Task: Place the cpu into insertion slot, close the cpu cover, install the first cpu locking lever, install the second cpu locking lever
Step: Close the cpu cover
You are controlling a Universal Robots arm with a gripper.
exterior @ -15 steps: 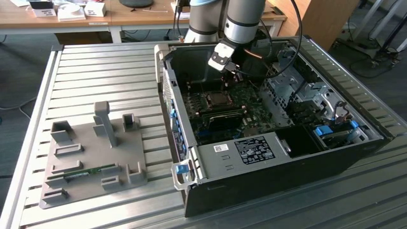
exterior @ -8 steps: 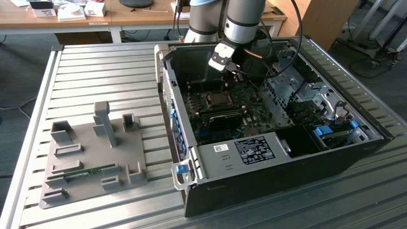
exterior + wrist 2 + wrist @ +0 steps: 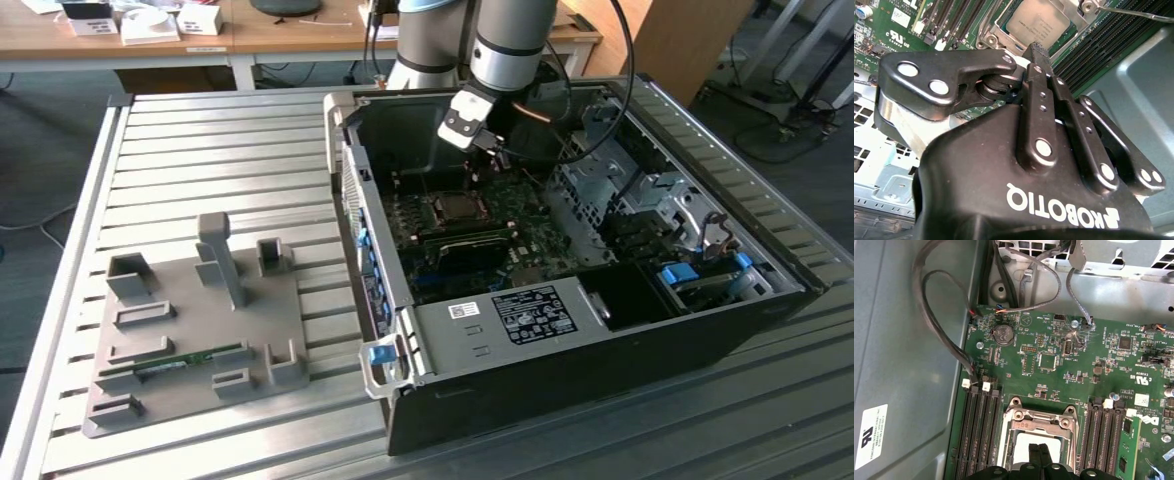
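Square greyish cpu [image 3: 1038, 25] with a pale matte face, seated flat in the insertion slot [image 3: 454, 213] on the green board inside the black case, silvery cpu cover [image 3: 1038, 421] lying flat around it, chip face showing through the cover's window

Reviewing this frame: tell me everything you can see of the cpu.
The cpu is a thin square chip with a matte silvery-grey metal top bearing faint print. It lies flat and level on the green motherboard, showing through the window of the silvery cpu cover that frames its edges. The shut end effector hangs over one edge, hiding part of it; contact cannot be judged.
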